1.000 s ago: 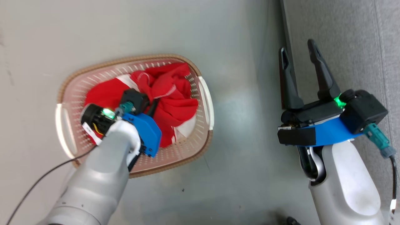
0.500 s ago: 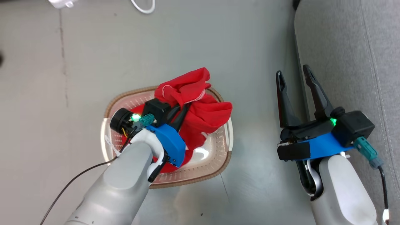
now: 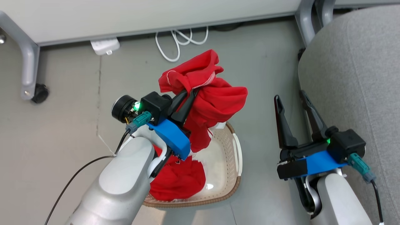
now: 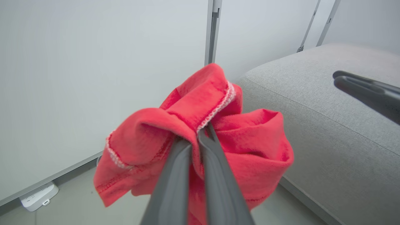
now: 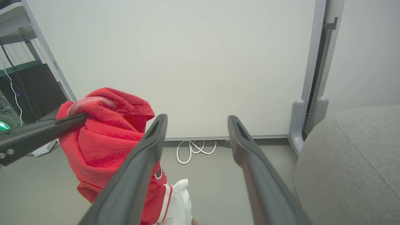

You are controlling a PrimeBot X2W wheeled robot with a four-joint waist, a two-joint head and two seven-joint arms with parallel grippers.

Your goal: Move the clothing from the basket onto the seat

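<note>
Over the laundry basket (image 3: 225, 156), grips a bunched red garment (image 3: 218, 100) in the left gripper (image 3: 190, 91), clamped tight, lower end hanging down to more red fabric (image 3: 178, 181) inside. Holds the right gripper (image 3: 289, 97) spread and empty, just beside the grey seat (image 3: 350, 78).

The clothing (image 3: 218, 103) is red, basket (image 3: 226, 153) cream, seat (image 3: 350, 78) grey

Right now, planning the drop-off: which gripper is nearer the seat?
Right. The right gripper hangs open beside the edge of the seat; the left gripper, shut on the clothing, is above the basket, farther off.
</note>
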